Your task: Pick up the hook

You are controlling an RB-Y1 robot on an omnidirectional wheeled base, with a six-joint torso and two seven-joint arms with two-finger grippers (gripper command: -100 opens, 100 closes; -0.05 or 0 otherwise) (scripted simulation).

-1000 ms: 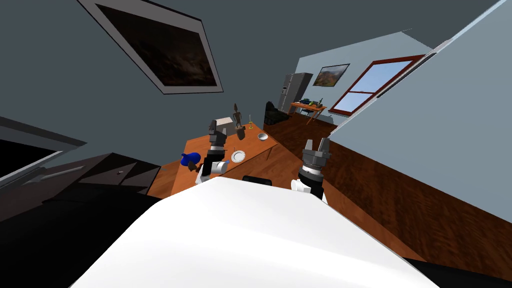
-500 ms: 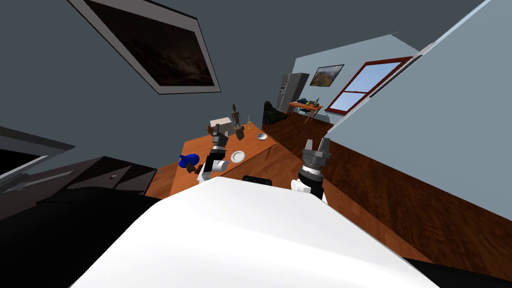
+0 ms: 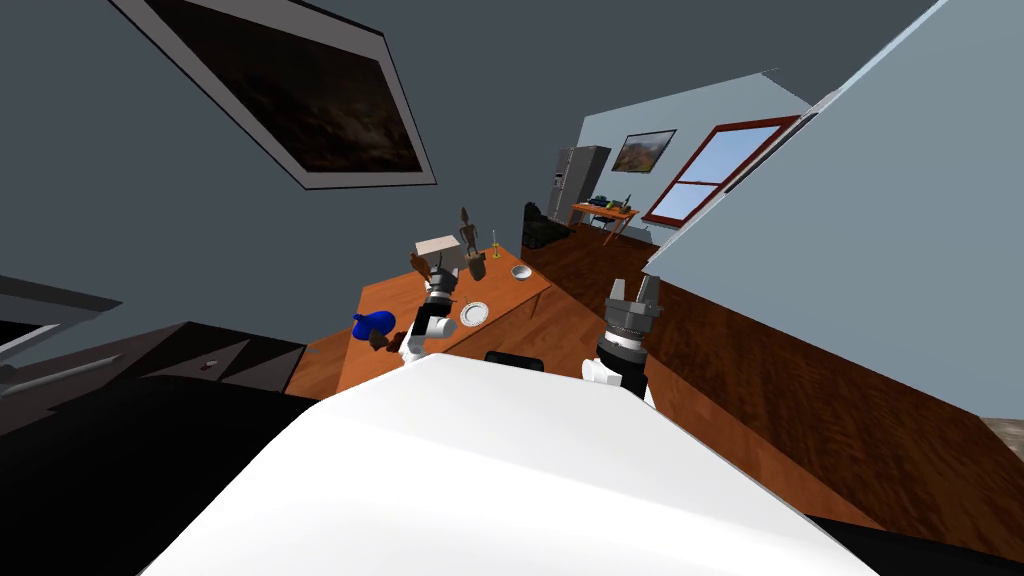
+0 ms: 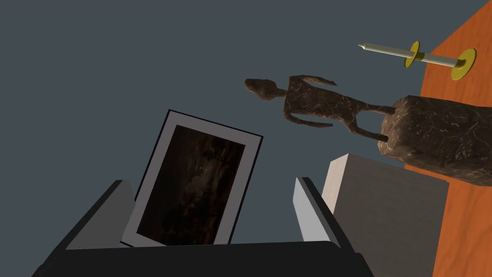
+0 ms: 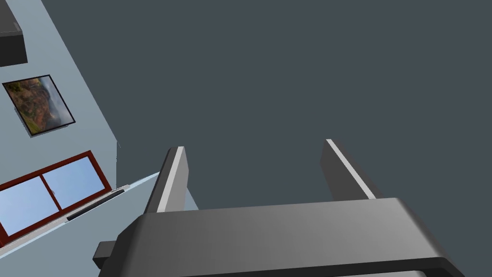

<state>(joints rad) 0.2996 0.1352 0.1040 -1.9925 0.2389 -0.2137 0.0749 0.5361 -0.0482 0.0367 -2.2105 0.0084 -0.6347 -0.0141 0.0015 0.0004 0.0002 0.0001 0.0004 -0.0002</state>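
My left hand (image 4: 209,182) is spread wide and holds nothing. Just past one finger a grey box (image 4: 384,207) sits on the orange tabletop (image 4: 461,226). A brown statue (image 4: 326,103) and a candle (image 4: 389,50) stand farther on. I cannot tell which thing is the hook. My right hand (image 5: 252,145) is spread too.

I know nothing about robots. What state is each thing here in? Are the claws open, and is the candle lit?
Left gripper: open, holding nothing.
Right gripper: open, holding nothing.
White candle in a yellow holder: upright, no flame.
Dark brown human-shaped figurine: standing upright on its block base.
Small white bowl: right way up on the orange wooden table.
Round white plate: lying flat on that table.
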